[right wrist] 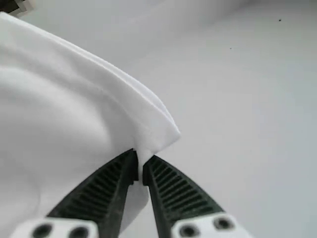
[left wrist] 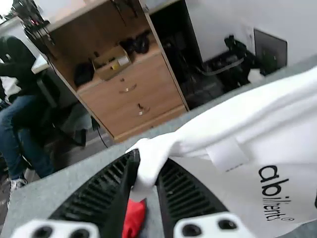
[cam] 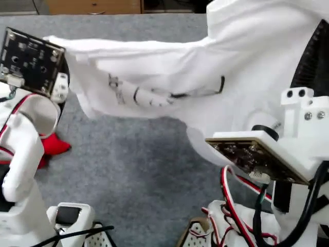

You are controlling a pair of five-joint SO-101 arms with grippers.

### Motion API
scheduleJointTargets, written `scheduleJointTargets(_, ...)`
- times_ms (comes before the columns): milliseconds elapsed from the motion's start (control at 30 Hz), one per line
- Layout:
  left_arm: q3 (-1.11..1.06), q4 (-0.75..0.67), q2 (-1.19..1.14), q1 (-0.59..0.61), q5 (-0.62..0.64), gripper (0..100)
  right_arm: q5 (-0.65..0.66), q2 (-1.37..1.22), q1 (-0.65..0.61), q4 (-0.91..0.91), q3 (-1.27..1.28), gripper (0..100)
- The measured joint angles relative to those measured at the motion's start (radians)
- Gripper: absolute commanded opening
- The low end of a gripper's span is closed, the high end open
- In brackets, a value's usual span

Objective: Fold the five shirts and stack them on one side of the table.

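Ribbed black jaws of the left gripper (left wrist: 147,164) clamp one edge of a white shirt (left wrist: 237,134), while the right gripper (right wrist: 140,156) pinches another fold of it, so the garment hangs stretched between both arms above the grey table (cam: 128,170). Red cloth (cam: 51,146) lies bunched near the left arm's base. This shirt is not yet folded, and the stacking appears yet to come.

Matt white cloth shirt (cam: 154,67), rough grey table cover (cam: 128,175), wooden cabinet (left wrist: 133,94)
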State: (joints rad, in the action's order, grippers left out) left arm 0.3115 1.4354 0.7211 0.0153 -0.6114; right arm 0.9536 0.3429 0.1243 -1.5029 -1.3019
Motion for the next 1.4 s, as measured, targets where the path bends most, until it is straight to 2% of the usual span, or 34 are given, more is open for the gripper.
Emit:
scheduleJointTargets(133,0.02,0.058,0.006,0.0,-0.005,2,-0.014,0.011,0.0,-0.021,0.0,0.2)
scheduleJointTargets(333,0.025,0.064,0.038,0.0,-0.008,2,-0.014,0.031,0.0,-0.023,0.0,0.2)
scheduleJointTargets(500,0.04,0.064,0.175,0.0,-0.008,2,-0.014,0.123,0.0,-0.028,-0.014,0.2)
scheduleJointTargets(767,0.009,0.064,0.361,0.009,-0.008,2,-0.014,0.23,0.0,-0.138,-0.028,0.2)
scheduleJointTargets(1000,-0.198,0.064,0.376,0.009,-0.008,2,-0.014,0.216,0.0,-0.175,0.023,0.2)
scheduleJointTargets(1167,-0.427,0.044,0.376,0.009,-0.008,2,-0.015,0.141,0.0,-0.175,0.207,0.2)
scheduleJointTargets(1267,-0.615,-0.058,0.374,0.009,-0.009,2,-0.015,0.075,-0.011,-0.175,0.341,0.2)
scheduleJointTargets(1400,-0.864,-0.267,0.364,0.028,-0.009,2,-0.015,0.015,-0.054,-0.166,0.522,0.2)
